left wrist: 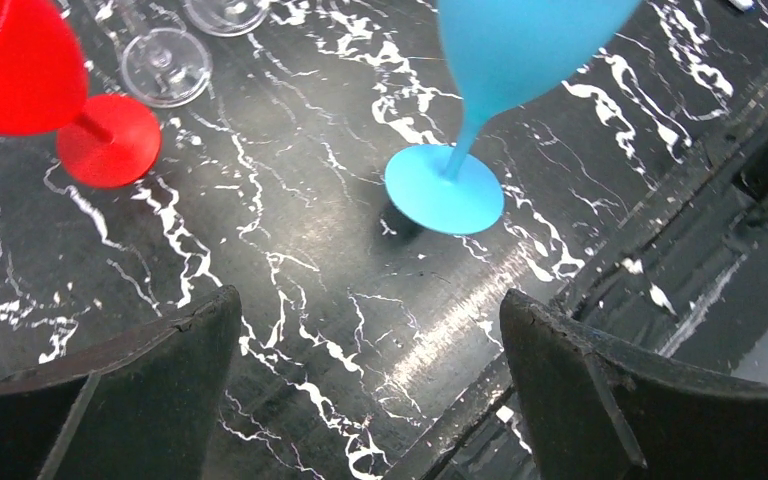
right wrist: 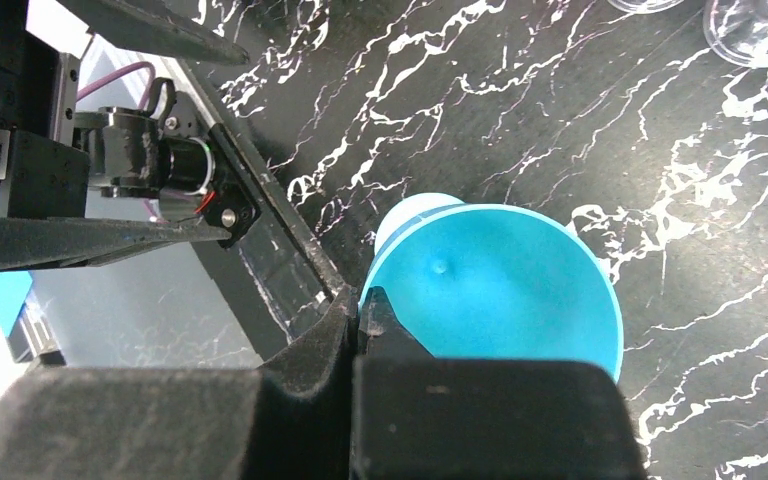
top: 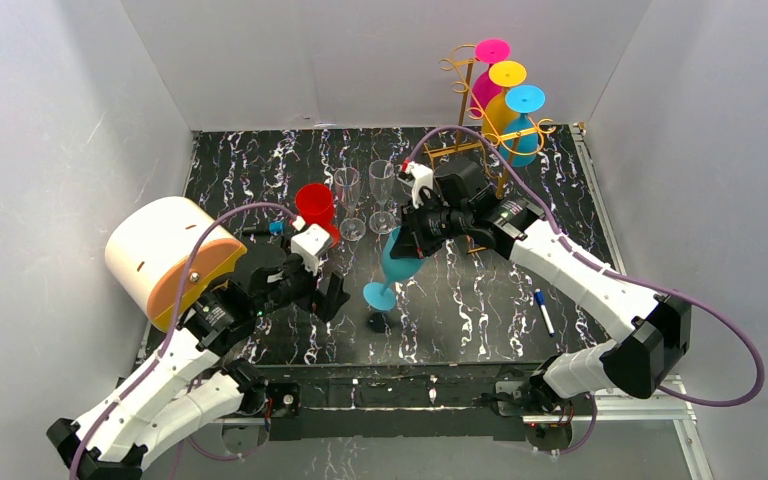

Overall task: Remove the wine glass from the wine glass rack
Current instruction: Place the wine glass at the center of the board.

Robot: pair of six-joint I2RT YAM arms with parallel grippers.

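Note:
A teal wine glass (top: 400, 258) hangs tilted over the middle of the black marbled table, its round foot (left wrist: 444, 188) low above the surface with a shadow under it. My right gripper (right wrist: 362, 300) is shut on its rim, one finger inside the bowl (right wrist: 500, 285) and one outside. Left of the foot, my left gripper (left wrist: 370, 305) is open with only table between its fingers, apart from the glass. The gold wine glass rack (top: 457, 65) stands at the back right, with pink (top: 486, 88), yellow (top: 501, 110) and blue (top: 524, 138) glasses hanging upside down on it.
A red wine glass (top: 315, 205) stands by the left arm, with two clear glasses (top: 347, 190) (top: 382, 185) behind the middle. A cream and orange drum (top: 165, 255) lies at the left edge. A blue pen (top: 544, 310) lies at the right front. White walls close in three sides.

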